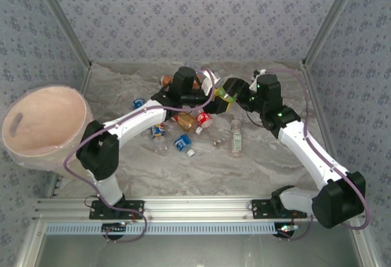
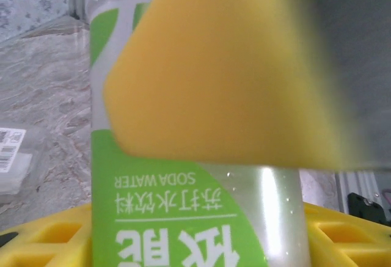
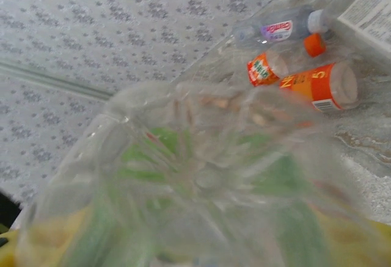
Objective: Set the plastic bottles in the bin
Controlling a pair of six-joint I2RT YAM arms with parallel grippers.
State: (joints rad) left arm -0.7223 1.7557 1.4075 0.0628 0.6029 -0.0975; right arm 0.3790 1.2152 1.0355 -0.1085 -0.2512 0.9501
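A clear bottle with a green label point(image 2: 183, 218) hangs between both arms over the back of the table point(image 1: 221, 94). My left gripper point(image 2: 195, 245) is shut on it, a yellow finger point(image 2: 43, 236) pressed to each side. One yellow finger point(image 2: 226, 77) of my right gripper point(image 1: 228, 91) lies across the bottle's lower part. In the right wrist view the bottle's blurred clear base point(image 3: 208, 175) sits between the right gripper's point(image 3: 195, 252) spread yellow fingers. Several more plastic bottles point(image 1: 183, 143) lie below the grippers. The pinkish-beige bin point(image 1: 49, 120) stands tilted at the far left.
Loose bottles lie scattered mid-table: a clear one point(image 1: 235, 135), a red-capped one point(image 1: 204, 119) and a blue-labelled one point(image 1: 139, 102). Orange-labelled bottles point(image 3: 317, 84) lie by the back wall. Patterned walls close in the table on three sides.
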